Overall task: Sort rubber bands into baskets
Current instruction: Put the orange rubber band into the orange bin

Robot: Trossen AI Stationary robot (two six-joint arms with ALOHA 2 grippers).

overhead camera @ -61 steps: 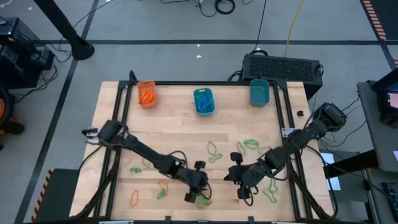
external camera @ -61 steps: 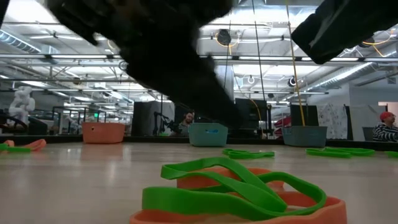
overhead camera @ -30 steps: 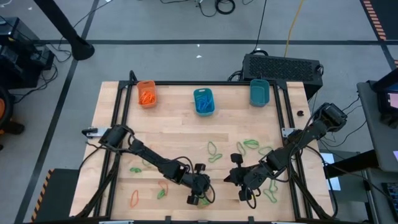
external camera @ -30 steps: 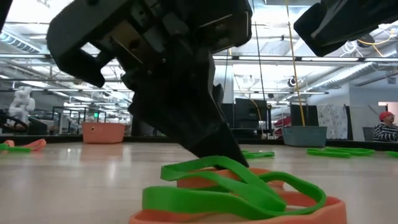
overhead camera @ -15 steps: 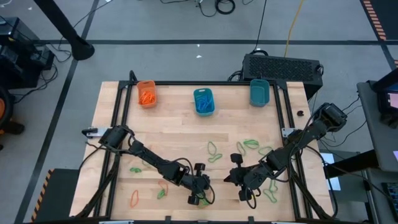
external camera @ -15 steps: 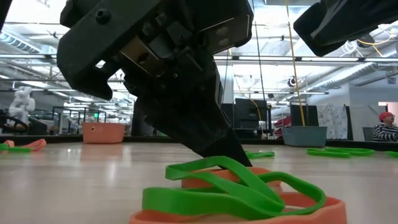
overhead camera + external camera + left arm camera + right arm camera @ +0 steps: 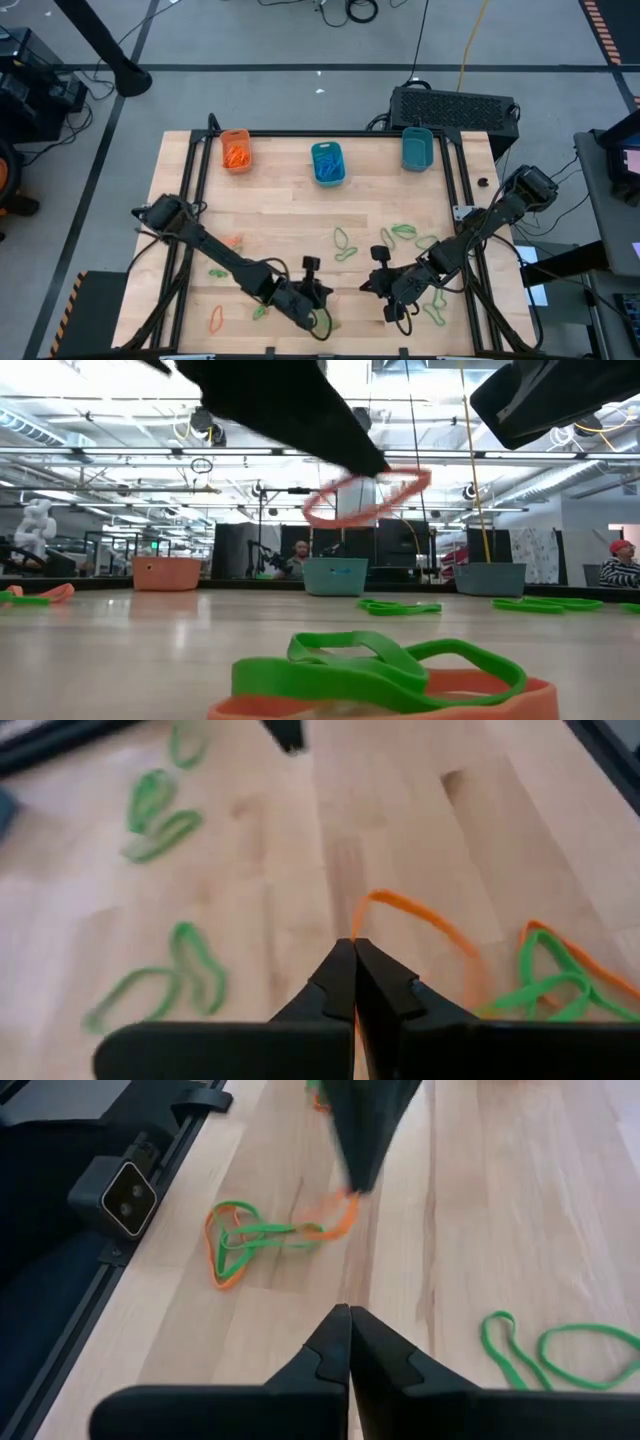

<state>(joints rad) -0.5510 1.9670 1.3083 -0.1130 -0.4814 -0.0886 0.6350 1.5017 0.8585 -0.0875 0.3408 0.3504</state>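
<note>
My left gripper hangs over the table's near edge, shut on an orange rubber band that it holds in the air. Below it lies a pile of green bands on an orange one, also seen from the right wrist. My right gripper is shut on nothing, a little to the right of the pile. More green rubber bands lie loose on the wood. At the far edge stand three baskets: an orange one and two teal ones. My left gripper pinches one spot on the orange band's loop between its two fingertips. The fingers slant down toward the table. The band hangs from the tips as an open loop, lifted clear of the pile and the table.
A black box sits behind the table's far right corner. Green bands lie near the right arm, and others with an orange one at the near left. The table's middle has loose green bands on it.
My left gripper has risen from the pile at the near edge and rolled a little, taking one orange band up with it. That band now hangs clear in the air. The green bands and the orange one under them have stayed on the table.
</note>
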